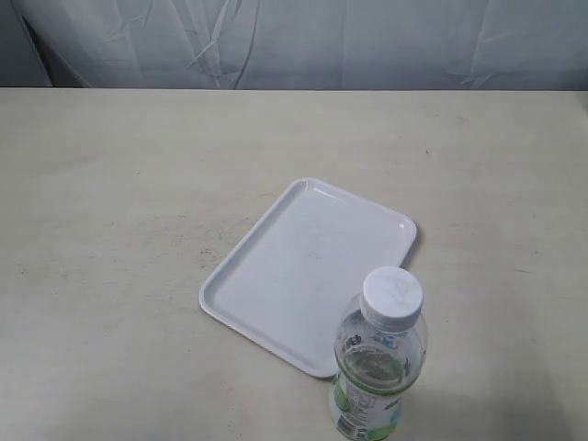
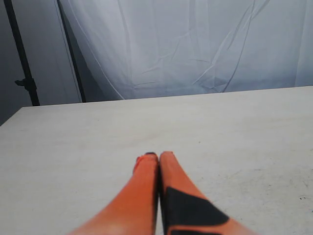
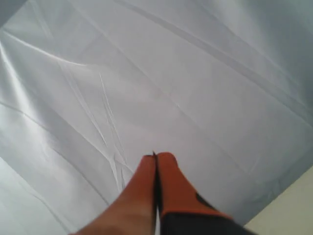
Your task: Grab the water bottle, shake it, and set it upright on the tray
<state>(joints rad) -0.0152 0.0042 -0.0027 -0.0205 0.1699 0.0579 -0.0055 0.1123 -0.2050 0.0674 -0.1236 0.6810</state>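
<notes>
The water bottle (image 1: 378, 367) stands upright on the table at the front, clear with a white cap and a white-and-green label. It sits just off the near right corner of the white tray (image 1: 276, 276), which lies flat and bare at the table's middle. Neither arm shows in the exterior view. In the left wrist view my left gripper (image 2: 158, 155) is shut, orange fingers pressed together over bare table. My right gripper (image 3: 156, 155) is shut too, pointing at the grey backdrop with nothing held. Neither wrist view shows the bottle or the tray.
A pale table (image 1: 119, 211) fills the exterior view. A wrinkled grey cloth backdrop (image 1: 303, 41) hangs behind its far edge. A dark stand pole (image 2: 22, 63) rises beside the cloth in the left wrist view.
</notes>
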